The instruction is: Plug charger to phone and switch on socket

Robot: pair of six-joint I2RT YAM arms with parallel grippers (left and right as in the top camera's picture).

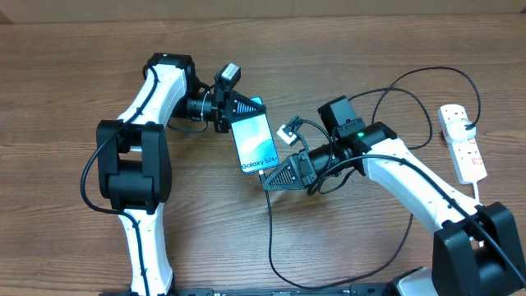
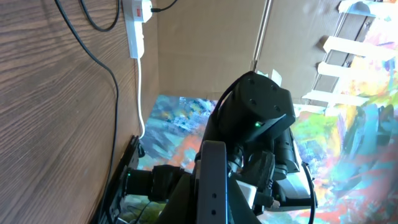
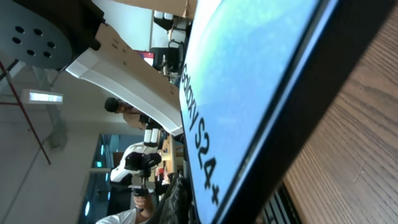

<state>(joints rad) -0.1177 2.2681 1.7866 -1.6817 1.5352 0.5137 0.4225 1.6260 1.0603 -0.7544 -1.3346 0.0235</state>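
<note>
The phone [image 1: 255,140] is held above mid-table, its light blue screen up and the "Galaxy" text at its near short edge. My left gripper [image 1: 247,109] is shut on the far short edge; in the left wrist view the phone [image 2: 213,180] shows edge-on between the jaws. At the near short edge my right gripper [image 1: 268,175] is shut on the end of the charger. From under this gripper the thin black charger cable [image 1: 271,230] trails toward the front. The plug tip itself shows at the phone's near edge. The phone [image 3: 249,81] fills part of the right wrist view. The socket [image 1: 462,144] lies at the far right.
A thick white cord [image 1: 477,193] runs from the socket toward the front right. The black cable loops across the back right of the wooden table [image 1: 74,74]. In the left wrist view the socket [image 2: 137,25] and my right arm [image 2: 258,115] show beyond the phone.
</note>
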